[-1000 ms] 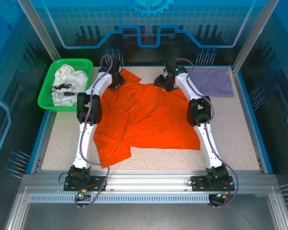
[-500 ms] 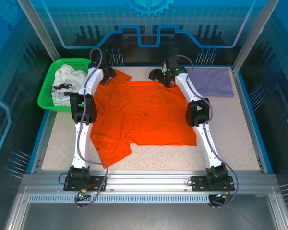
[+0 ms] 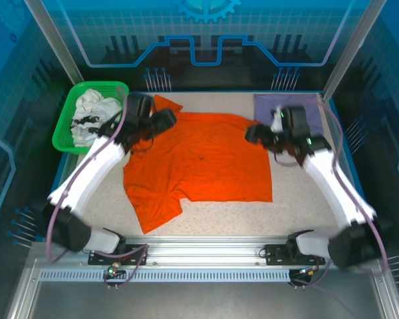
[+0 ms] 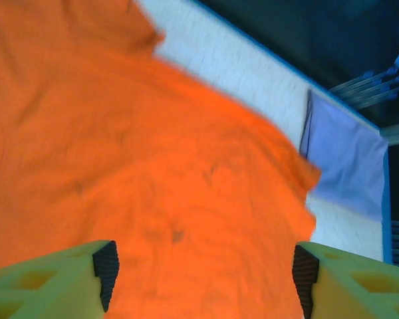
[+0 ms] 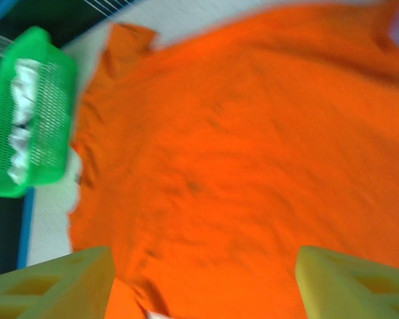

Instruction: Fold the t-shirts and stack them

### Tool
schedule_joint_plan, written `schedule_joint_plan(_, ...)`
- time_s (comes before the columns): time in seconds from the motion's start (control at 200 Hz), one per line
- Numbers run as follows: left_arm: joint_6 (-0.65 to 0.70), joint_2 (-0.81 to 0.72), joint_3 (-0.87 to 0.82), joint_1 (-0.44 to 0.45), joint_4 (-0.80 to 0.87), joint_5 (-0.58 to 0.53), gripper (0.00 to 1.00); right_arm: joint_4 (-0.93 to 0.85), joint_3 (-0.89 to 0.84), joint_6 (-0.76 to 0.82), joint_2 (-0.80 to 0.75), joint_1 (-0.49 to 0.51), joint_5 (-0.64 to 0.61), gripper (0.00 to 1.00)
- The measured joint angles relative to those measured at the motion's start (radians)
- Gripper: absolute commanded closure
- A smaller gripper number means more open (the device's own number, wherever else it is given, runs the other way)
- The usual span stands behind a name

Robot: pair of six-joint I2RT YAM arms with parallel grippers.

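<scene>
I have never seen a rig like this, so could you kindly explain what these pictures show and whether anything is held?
These are two robot arms bolted at the near edge of a table. One picture looks down from above and behind them; the other two come from a camera on each wrist, so the yellow-green blocks at the bottom are that arm's own fingers. An orange t-shirt lies spread out in the middle. A lavender t-shirt lies flat at the far right, and white t-shirts sit crumpled in a green basket at the far left. The left gripper and right gripper hover over the orange t-shirt, both open, holding nothing.
</scene>
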State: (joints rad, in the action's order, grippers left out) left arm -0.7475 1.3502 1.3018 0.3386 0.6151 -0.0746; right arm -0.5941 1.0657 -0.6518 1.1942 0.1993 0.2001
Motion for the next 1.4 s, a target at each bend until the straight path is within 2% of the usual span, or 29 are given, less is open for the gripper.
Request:
schedule_joint_plan(0.075, -0.034, -0.122, -0.196, 0.012, 0.021, 0.001, 0.36, -0.003, -0.240, -0.018, -0.134, -0.062, -0.001, 0.38)
schedule_joint_plan(0.195, -0.077, -0.291, -0.458, 0.057, 0.109, 0.001, 0.42, -0.063, -0.500, -0.024, -0.231, -0.121, -0.008, 0.43)
schedule_joint_plan(0.315, -0.158, -0.536, -0.640, 0.129, 0.222, -0.005, 0.46, -0.082, -0.602, -0.027, -0.296, -0.145, -0.003, 0.53)
schedule_joint_plan(0.41, -0.238, -0.690, -0.747, 0.188, 0.280, -0.011, 0.50, -0.044, -0.630, -0.024, -0.267, -0.156, 0.008, 0.55)
schedule_joint_plan(0.47, -0.284, -0.735, -0.803, 0.224, 0.308, -0.014, 0.51, -0.014, -0.639, -0.021, -0.231, -0.160, 0.013, 0.55)
schedule_joint_plan(0.615, -0.369, -0.737, -0.862, 0.305, 0.355, -0.019, 0.54, 0.040, -0.648, -0.017, -0.190, -0.174, 0.015, 0.57)
schedule_joint_plan(0.75, -0.425, -0.711, -0.875, 0.345, 0.371, -0.038, 0.56, 0.064, -0.648, -0.013, -0.190, -0.183, 0.016, 0.60)
schedule_joint_plan(1.136, -0.494, -0.677, -0.973, 0.353, 0.311, -0.033, 0.56, 0.079, -0.647, -0.005, -0.146, -0.188, -0.014, 0.63)
schedule_joint_plan(1.261, -0.507, -0.677, -0.974, 0.353, 0.310, -0.033, 0.60, 0.079, -0.647, -0.006, -0.118, -0.188, -0.021, 0.65)
schedule_joint_plan(1.401, -0.511, -0.677, -0.978, 0.353, 0.315, -0.034, 0.63, 0.071, -0.633, -0.004, -0.093, -0.188, -0.034, 0.74)
